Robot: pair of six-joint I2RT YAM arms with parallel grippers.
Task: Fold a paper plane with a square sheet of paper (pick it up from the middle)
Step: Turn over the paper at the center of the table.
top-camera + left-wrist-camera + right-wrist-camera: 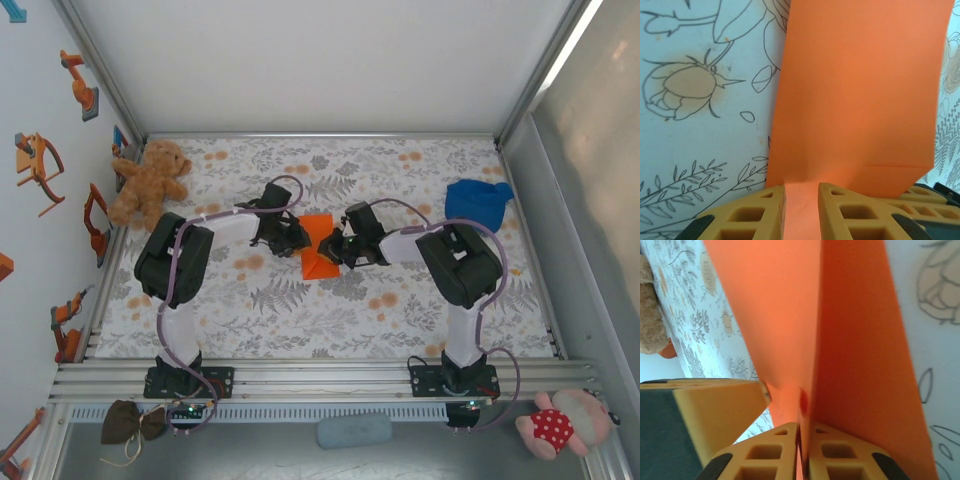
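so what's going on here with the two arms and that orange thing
Two robot arms are folding a sheet of orange paper at the middle of the flowered table. The right fingers are shut on a raised crease, with one flap standing up from the rest. The left fingers sit at the paper's other side with orange between them, though whether they pinch it is unclear. The sheet is partly folded, not yet a plane.

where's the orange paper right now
In the top view the orange paper is at the middle of the table, between the left tool at its left edge and the right tool at its right.
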